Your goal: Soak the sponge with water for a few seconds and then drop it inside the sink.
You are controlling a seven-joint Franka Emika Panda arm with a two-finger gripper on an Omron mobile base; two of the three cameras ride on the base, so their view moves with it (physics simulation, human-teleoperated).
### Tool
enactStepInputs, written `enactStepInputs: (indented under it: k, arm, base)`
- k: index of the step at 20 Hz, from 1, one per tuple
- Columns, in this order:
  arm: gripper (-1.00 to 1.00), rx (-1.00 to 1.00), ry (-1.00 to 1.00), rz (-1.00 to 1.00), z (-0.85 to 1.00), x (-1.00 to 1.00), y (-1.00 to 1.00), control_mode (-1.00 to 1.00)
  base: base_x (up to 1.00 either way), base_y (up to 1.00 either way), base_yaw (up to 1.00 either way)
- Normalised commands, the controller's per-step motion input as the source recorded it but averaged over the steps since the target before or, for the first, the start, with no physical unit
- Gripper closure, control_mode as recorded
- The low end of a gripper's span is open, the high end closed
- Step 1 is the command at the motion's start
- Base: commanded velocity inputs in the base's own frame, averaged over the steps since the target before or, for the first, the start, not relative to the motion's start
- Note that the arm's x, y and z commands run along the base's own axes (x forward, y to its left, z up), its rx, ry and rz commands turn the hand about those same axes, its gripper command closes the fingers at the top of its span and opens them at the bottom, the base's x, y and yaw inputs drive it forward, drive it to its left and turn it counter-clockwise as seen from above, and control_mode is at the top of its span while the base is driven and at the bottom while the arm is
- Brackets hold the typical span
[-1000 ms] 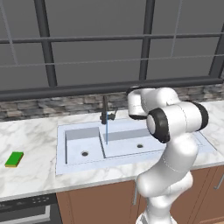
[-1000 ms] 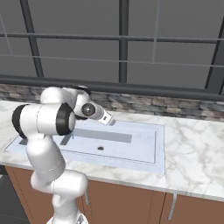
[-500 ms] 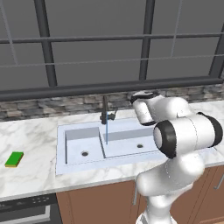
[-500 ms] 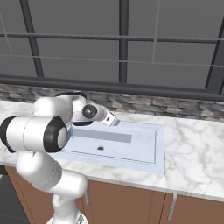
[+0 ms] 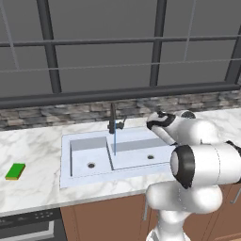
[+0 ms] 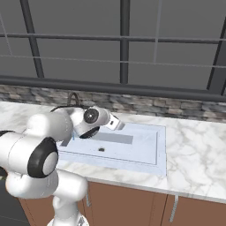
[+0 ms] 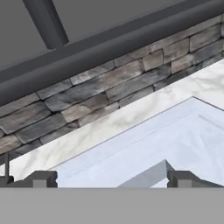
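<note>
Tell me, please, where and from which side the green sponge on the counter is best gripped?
Probably from straight above, jaws closing across its shorter width. The sponge lies flat on the marble counter, left of the sink, with nothing beside it, so its long side edges are free while its thin profile leaves little to catch from the side. The gripper is open, over the sink.

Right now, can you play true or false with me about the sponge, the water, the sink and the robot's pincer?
1. The sponge lies on the counter, left of the sink. True.
2. Water is running from the faucet. True.
3. The pincer is squeezing the sponge. False: it is open and holds nothing.
4. The sponge is inside a basin. False: it is on the counter.
5. The sink has two basins. True.
</note>
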Motion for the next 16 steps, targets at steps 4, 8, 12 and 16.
enactStepInputs:
  k: [4,8,12,16]
  arm:
    - [-1.00,0.00,0.15,0.01,0.94,-0.19,-0.18,-1.00]
    - [-1.00,0.00,0.15,0.02,0.99,-0.24,-0.18,-1.00]
    - [-1.00,0.03,0.17,0.04,0.83,-0.36,-0.09,-1.00]
    - [-1.00,0.05,0.24,0.07,0.56,-0.45,-0.01,-1.00]
  base:
    - [0.00,0.00,0.00]
    - [0.00,0.00,0.00]
    - [0.00,0.00,0.00]
    - [0.00,0.00,0.00]
